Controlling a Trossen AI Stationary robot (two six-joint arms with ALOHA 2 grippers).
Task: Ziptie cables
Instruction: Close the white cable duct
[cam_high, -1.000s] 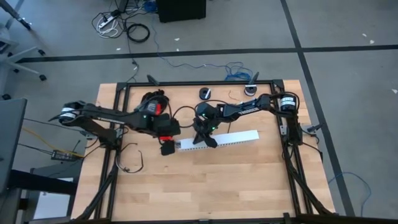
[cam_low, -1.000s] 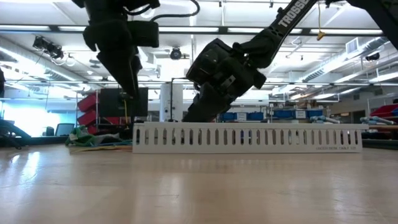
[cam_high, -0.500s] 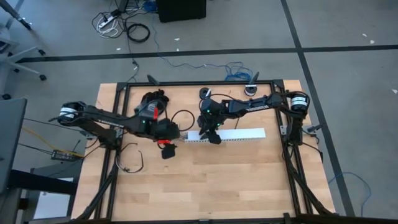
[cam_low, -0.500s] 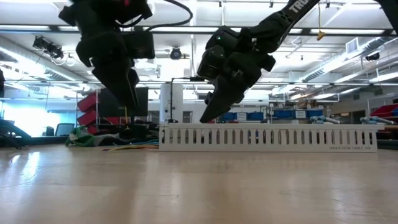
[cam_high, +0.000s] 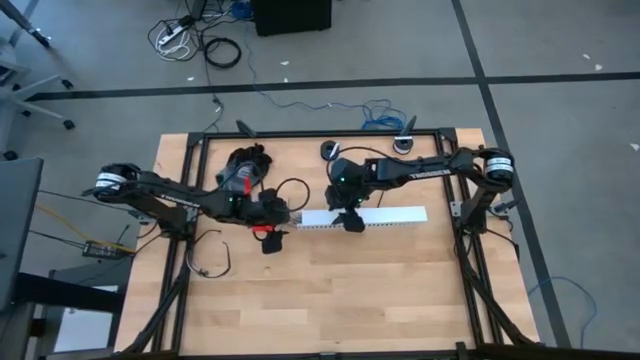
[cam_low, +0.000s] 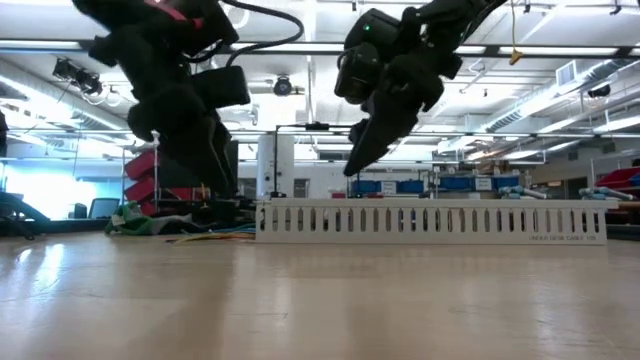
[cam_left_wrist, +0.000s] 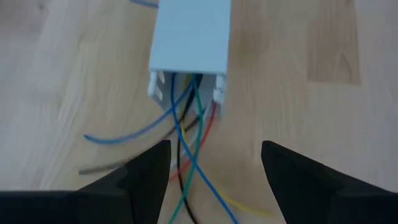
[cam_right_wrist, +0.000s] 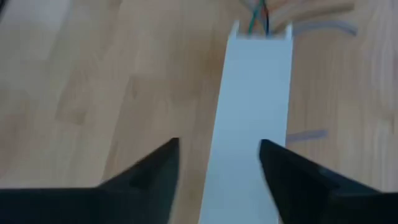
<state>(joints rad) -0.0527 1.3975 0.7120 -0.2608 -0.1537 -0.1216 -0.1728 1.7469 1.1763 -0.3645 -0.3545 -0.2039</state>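
White duct (cam_high: 365, 217), one; perhaps six cables (cam_left_wrist: 189, 143); both grippers (cam_left_wrist: 214, 165) (cam_right_wrist: 217, 165) spread, empty.

We saw the slotted duct (cam_high: 365, 217) lying across the table's (cam_high: 330, 290) middle. The cables (cam_left_wrist: 189, 146) spilled out of its left end, onto the table under the left gripper (cam_high: 272, 240). The right gripper (cam_high: 350, 222) hung above the duct.
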